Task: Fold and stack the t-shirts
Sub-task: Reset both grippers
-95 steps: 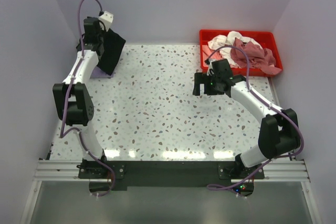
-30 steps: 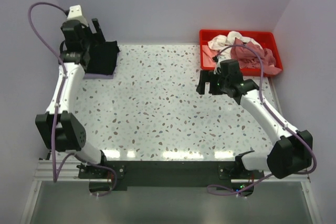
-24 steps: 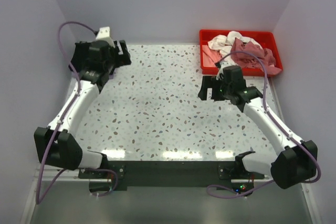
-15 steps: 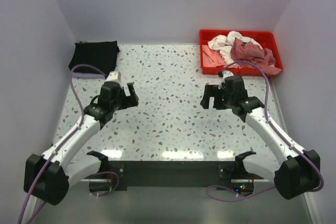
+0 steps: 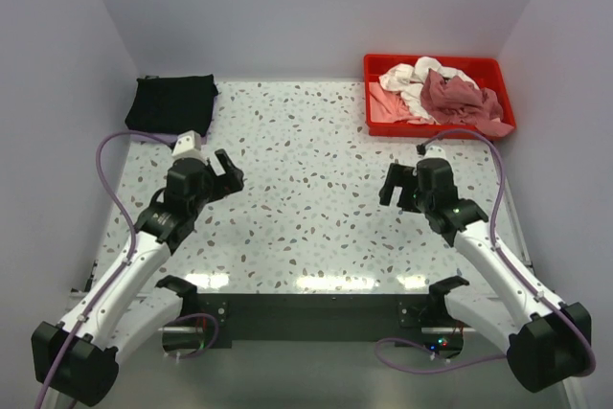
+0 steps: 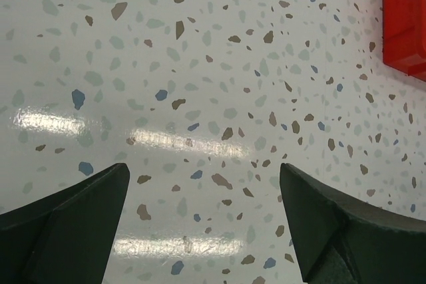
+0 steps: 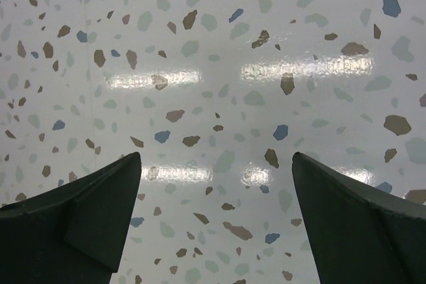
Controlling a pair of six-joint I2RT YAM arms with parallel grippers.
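2 arms hover over the speckled tabletop (image 5: 306,198), left pincer (image 5: 228,171) and right pincer (image 5: 392,187) both wide open, empty. Black t-shirt (image 5: 172,102) lies folded far-left; heaped t-shirts (image 5: 436,93) fill the red tray (image 5: 431,58).

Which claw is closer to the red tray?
Right. The right gripper hovers just in front of the red tray; the left gripper is across the table, nearer the folded black shirt.

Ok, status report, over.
Left gripper open, empty. Right gripper open, empty. Black t-shirt folded, far-left corner; other t-shirts heaped in red tray. Nothing in the way.
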